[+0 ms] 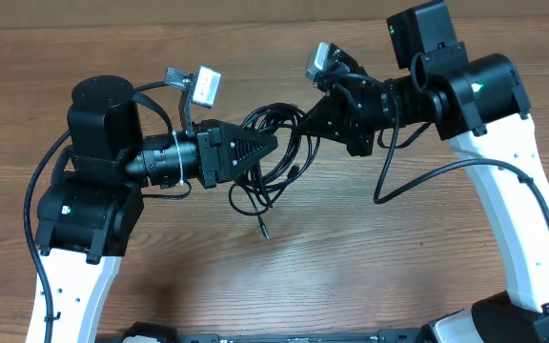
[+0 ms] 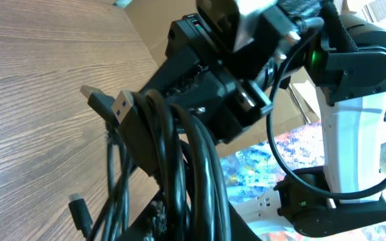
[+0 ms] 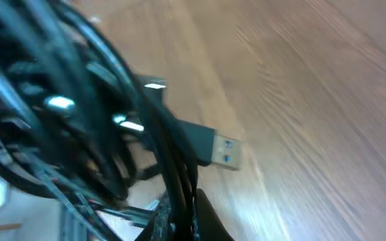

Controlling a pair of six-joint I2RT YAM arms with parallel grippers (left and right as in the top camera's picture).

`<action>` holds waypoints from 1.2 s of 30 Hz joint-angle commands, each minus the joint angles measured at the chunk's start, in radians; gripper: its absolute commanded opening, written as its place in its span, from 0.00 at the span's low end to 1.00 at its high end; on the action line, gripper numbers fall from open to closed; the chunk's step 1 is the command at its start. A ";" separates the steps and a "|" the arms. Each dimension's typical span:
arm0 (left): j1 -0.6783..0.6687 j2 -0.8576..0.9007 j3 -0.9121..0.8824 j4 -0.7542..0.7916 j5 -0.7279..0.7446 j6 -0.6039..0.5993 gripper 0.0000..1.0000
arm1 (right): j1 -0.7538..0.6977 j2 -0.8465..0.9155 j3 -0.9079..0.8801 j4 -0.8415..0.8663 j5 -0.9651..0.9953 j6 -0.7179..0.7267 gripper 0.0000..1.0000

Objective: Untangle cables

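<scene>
The cables [image 1: 276, 170] are thin black cords looped in a tangle at the table's middle, and one loose plug end [image 1: 264, 232] trails toward the front. My left gripper [image 1: 271, 143] reaches in from the left and is part open, with a bundle of the cords [image 2: 179, 167] against its fingertips. A USB plug [image 2: 106, 104] sticks out to the left of that bundle. My right gripper [image 1: 305, 120] comes from the right and meets the tangle's upper right side. It is shut on several strands [image 3: 179, 194], with a blue-tongued USB plug [image 3: 213, 148] just beyond its fingers.
The wooden table [image 1: 427, 267] lies bare in front and to the right. A thick black wire [image 1: 394, 176] of the right arm loops down near the tangle. The two grippers are almost tip to tip.
</scene>
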 commanded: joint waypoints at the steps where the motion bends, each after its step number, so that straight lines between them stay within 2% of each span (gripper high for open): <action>1: 0.005 -0.006 0.017 0.011 0.013 -0.010 0.21 | 0.003 -0.002 0.002 0.037 0.240 0.092 0.04; 6: 0.005 -0.006 0.017 0.011 0.013 -0.010 0.24 | 0.003 -0.002 0.002 0.118 0.484 0.251 0.04; 14: 0.005 -0.006 0.017 0.007 0.014 -0.009 0.24 | -0.022 -0.002 0.002 0.193 0.595 0.417 0.04; 24: 0.005 -0.006 0.017 -0.001 0.013 0.004 0.26 | -0.029 -0.002 0.002 0.183 0.580 0.424 0.04; 27: 0.005 -0.006 0.016 -0.031 0.005 0.043 0.31 | -0.029 -0.002 0.002 0.182 0.611 0.422 0.04; 28: 0.005 -0.006 0.016 -0.051 -0.006 0.071 0.33 | -0.030 -0.002 0.002 0.181 0.624 0.423 0.10; 29: 0.005 -0.006 0.017 -0.075 -0.037 0.103 0.36 | -0.031 -0.002 0.002 0.180 0.638 0.422 0.29; 31: 0.005 -0.006 0.016 -0.138 -0.157 0.132 0.44 | -0.040 0.004 0.000 0.175 0.649 0.423 0.79; 33: 0.005 -0.006 0.016 -0.194 -0.292 0.134 0.48 | -0.051 0.016 0.000 0.169 0.649 0.422 0.98; 35: 0.005 -0.006 0.016 -0.231 -0.389 0.134 0.50 | -0.066 0.035 0.000 0.165 0.648 0.422 1.00; 36: 0.005 -0.006 0.016 -0.240 -0.417 0.134 0.57 | -0.077 0.054 0.000 0.164 0.648 0.422 1.00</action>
